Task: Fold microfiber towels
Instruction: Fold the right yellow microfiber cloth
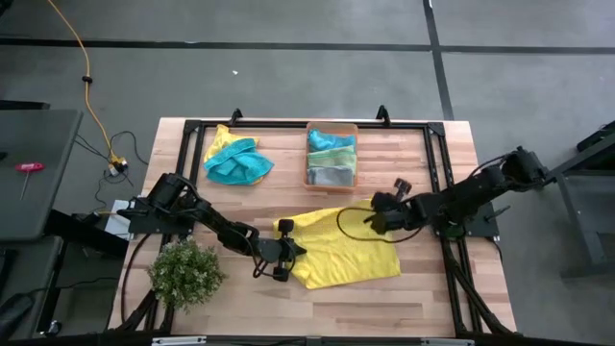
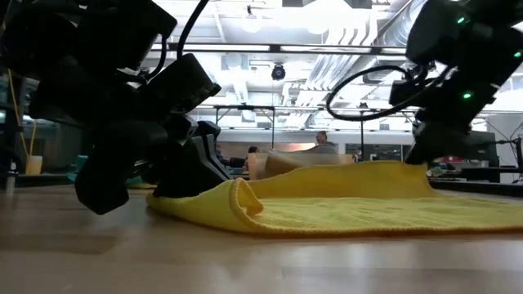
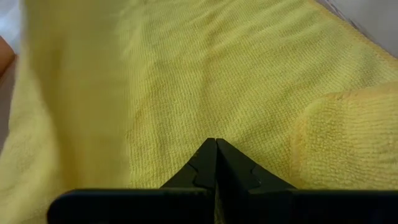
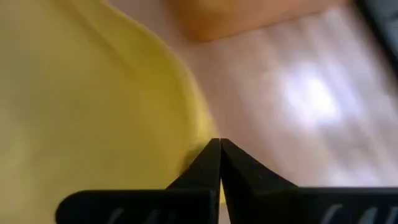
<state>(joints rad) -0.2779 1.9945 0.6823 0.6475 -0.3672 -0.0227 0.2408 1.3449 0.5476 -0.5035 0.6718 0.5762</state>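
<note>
A: Nearest the camera end of the wooden slatted counter [image 1: 423, 288], what's there?

B: The small bushy green plant [image 1: 184, 272], off the yellow cloth's left corner. Just beyond it lies the task's thing in hand — the soft yellow microfiber towel [image 1: 348, 252], spread mid-counter with its left edge rolled up into a thick hem.

A: And the claws?

B: The left claw [image 1: 285, 254] sits on that rolled left edge, fingers pressed together; from its wrist view the tips meet flat on the weave, and I can't say for sure that any cloth is pinched between them. The right claw [image 1: 384, 213] is at the towel's far right corner, also closed, its tips at the yellow hem where bare wood begins. That corner stands a little raised in the low view.

A: Beyond the towel?

B: The orange translucent plastic bin [image 1: 332, 154], holding folded teal, green and grey cloths, and to its left a crumpled heap of teal-blue and yellow cloths [image 1: 236, 160].

A: What could go wrong?

B: If either claw has only a few threads, or none, a lift would leave the corner behind and the fold would come out crooked. Pulling the two corners unevenly could drag the whole towel sideways — towards the plant or into the bin — and the bunched left hem could get folded in as a lump.
</note>
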